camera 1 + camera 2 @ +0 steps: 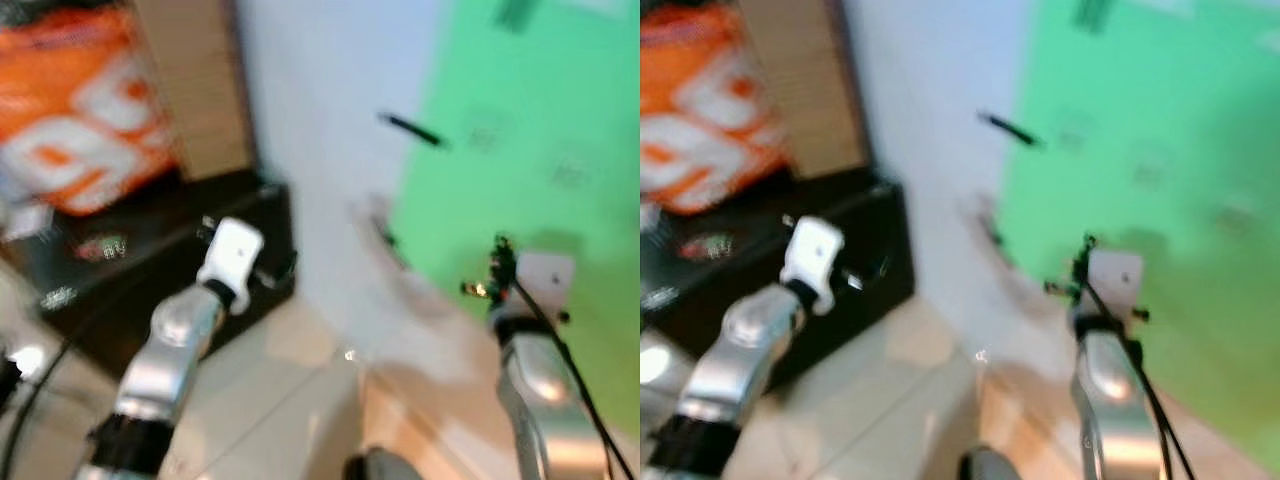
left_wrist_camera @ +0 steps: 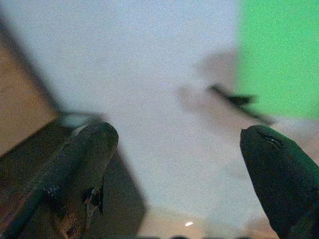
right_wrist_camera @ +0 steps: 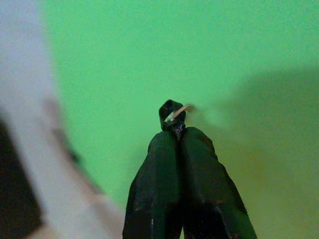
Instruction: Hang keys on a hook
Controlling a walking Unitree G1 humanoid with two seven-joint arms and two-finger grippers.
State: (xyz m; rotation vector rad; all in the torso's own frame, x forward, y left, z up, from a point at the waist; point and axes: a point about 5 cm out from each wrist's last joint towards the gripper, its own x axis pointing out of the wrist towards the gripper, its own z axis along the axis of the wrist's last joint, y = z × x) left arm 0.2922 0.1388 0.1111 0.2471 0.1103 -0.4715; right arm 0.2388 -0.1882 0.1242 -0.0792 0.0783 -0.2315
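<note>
Place: a room in a home, blurred.
Walls: pale wall (image 1: 320,150) left, bright green wall (image 1: 540,130) right.
Floor: light tiles (image 1: 270,400) near.
Furniture: black cabinet (image 1: 150,290) far left, orange-and-white bag (image 1: 80,120) above.

Two hands, left (image 2: 174,169) and right (image 3: 179,130), one key ring (image 3: 172,110), one dark cabinet (image 1: 170,270).
</note>
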